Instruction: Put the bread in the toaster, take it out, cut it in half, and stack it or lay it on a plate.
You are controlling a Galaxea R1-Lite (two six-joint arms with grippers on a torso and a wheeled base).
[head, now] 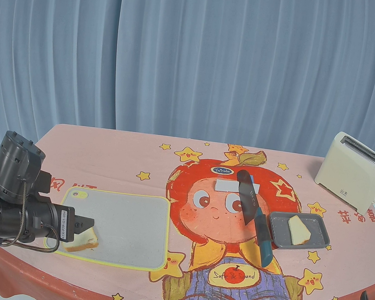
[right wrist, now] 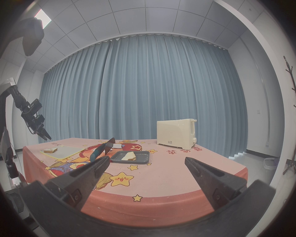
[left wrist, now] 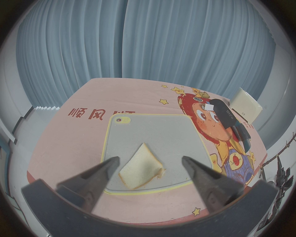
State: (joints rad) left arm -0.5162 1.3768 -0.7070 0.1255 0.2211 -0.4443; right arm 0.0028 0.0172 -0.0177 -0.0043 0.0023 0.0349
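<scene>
The left jaws are standing wide open, hanging low over the near left corner of the cutting board (head: 130, 227). One half slice of bread (left wrist: 141, 168) is lying flat between and just beyond their tips, untouched. The other half (head: 298, 230) is already sitting on the grey plate (head: 319, 229) over to the right, so the job is looking nearly finished, with this last piece waiting to be carried across. The right jaws are also gaping wide, gripping nothing, low off the table's near right edge.

The trouble is likely lying in the pickup. The bread is soft and thin, so a hard squeeze may be crumpling or tearing it. A low approach may be catching the board's rim, or nudging the piece off that corner. On the way over, the knife (head: 254, 215) is lying between board and plate, and a low pass risks knocking it.

The table (head: 104, 155) is wearing a pink cloth printed with a cartoon child and stars. The toaster (head: 353, 171) is standing at its far right corner. A blue pleated curtain (head: 201, 53) is hanging behind, under a panelled ceiling.
</scene>
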